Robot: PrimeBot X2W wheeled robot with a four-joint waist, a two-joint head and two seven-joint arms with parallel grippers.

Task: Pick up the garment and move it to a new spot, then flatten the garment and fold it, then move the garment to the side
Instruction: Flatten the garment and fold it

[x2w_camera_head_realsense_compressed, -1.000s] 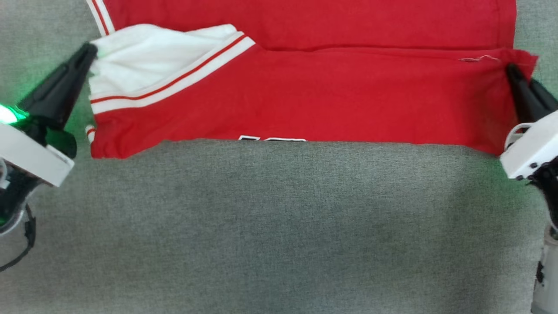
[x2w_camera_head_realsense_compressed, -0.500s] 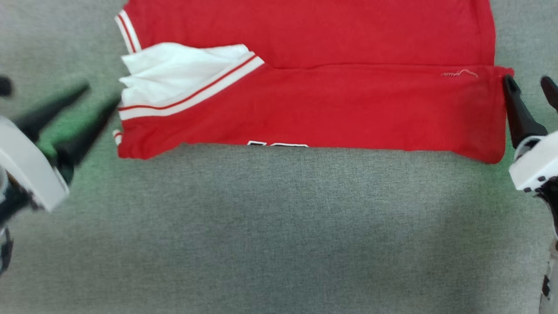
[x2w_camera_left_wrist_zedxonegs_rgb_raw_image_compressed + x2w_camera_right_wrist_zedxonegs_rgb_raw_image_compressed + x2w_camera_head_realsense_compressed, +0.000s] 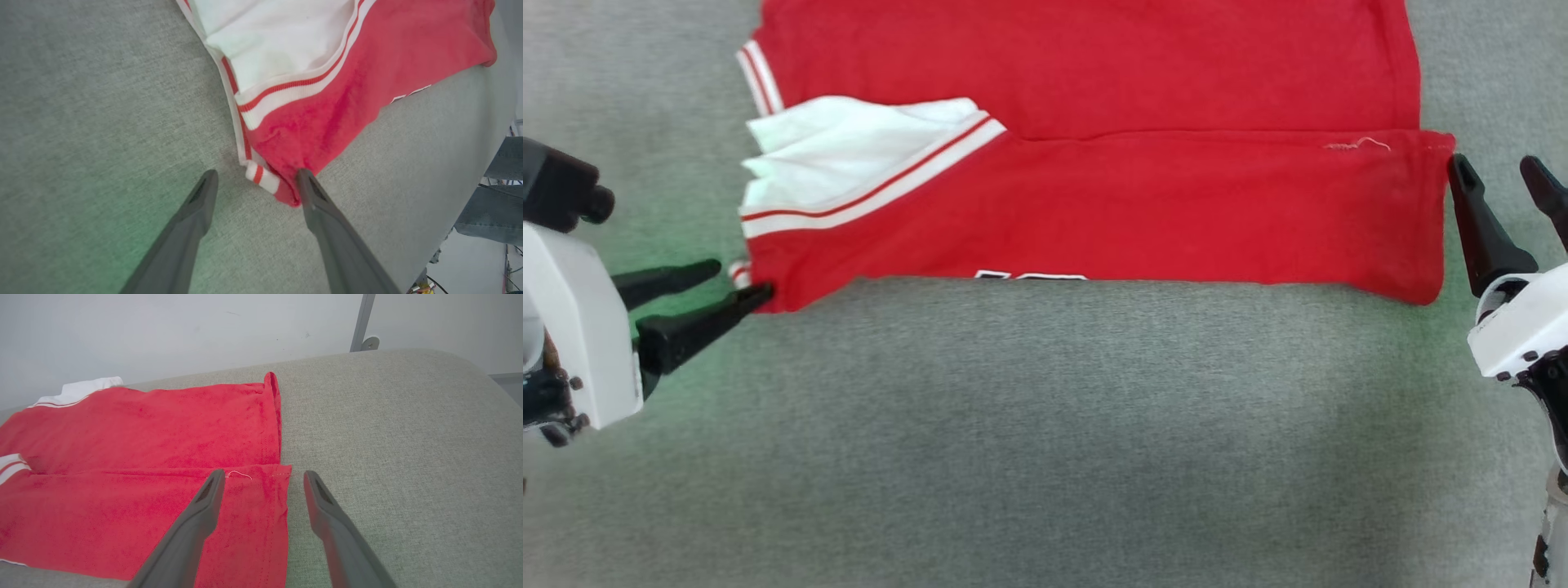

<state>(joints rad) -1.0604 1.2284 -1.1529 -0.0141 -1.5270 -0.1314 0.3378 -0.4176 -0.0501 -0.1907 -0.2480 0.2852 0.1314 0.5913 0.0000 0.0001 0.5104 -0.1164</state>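
Garment (image 3: pixel 1094 204): folded, top centre, on grey upholstery (image 3: pixel 1045 425). My left jaws: spread at its lower-left corner. My right jaws: spread, right edge.

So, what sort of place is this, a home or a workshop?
Probably a lab or test room: the red jersey T-shirt lies on a grey upholstered surface, a bare pale wall with a metal post stands behind, and loose cables lie below.
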